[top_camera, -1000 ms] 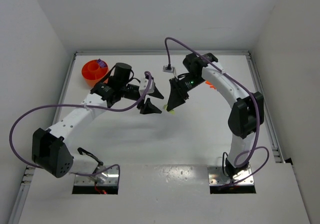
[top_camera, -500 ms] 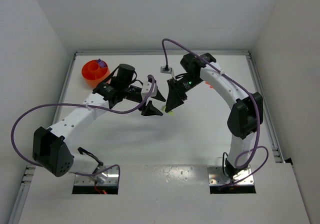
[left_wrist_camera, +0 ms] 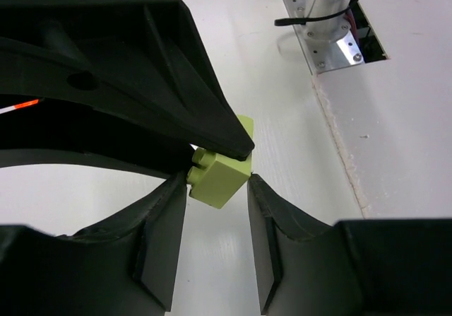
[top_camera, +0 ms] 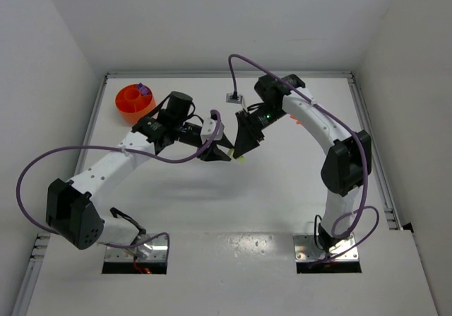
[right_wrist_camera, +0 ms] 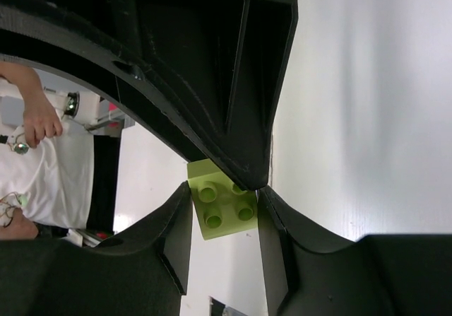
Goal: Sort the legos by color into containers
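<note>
while the two arms meet tip to tip, the yellow-green lego [right_wrist_camera: 222,206] sits between the fingers of the right gripper [right_wrist_camera: 224,213], pinched on opposite sides. it is a small squarish brick with four round studs on its face. the left gripper [left_wrist_camera: 217,192] has a pad at each side of the same brick; whether those pads truly squeeze it i cannot tell. the orange bowl [top_camera: 126,102], a purple lego [top_camera: 142,88] at its rim, stands well behind the left fingers.

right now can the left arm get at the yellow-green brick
Probably yes: the yellow-green brick sits between the left jaws; the right jaws hold it but leave those sides free.
</note>
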Controlling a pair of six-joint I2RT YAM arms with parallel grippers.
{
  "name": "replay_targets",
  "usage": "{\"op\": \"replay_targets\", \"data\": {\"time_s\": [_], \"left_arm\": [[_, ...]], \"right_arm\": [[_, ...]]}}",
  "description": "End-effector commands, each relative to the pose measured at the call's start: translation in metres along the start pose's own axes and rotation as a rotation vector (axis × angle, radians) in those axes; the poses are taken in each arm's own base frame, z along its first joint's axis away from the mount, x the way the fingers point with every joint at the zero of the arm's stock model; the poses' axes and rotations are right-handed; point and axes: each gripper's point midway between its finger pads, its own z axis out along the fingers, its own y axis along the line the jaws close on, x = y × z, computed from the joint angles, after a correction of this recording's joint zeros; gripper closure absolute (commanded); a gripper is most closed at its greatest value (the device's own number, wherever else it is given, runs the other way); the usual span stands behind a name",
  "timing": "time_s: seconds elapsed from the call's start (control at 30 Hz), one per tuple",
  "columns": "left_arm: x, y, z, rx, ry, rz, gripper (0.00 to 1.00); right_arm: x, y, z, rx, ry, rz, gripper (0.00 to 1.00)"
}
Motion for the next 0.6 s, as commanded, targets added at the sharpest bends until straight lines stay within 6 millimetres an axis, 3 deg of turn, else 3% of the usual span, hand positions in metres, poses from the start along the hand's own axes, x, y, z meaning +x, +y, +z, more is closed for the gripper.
{"op": "replay_targets", "data": {"time_s": [0.0, 0.13, 0.43, 0.57], "left_arm": [[-0.015, -0.005, 0.003, 0.027, -0.032, 0.067, 0.56], [-0.014, -0.004, 0.003, 0.021, -0.026, 0.058, 0.64], [-0.01, 0.005, 0.0, -0.029, 0.011, 0.046, 0.8], [-0.007, 0.003, -0.001, -0.038, 0.023, 0.03, 0.89]], "right_arm": [[-0.007, 0.019, -0.001, -0.021, -0.007, -0.029, 0.83], [-0.008, 0.02, 0.002, -0.027, 0.0, -0.023, 0.83], [-0.009, 0.017, 0.0, 0.0, 0.012, -0.031, 0.58], [-0.011, 0.012, -0.01, 0.05, 0.007, -0.021, 0.46]]}}
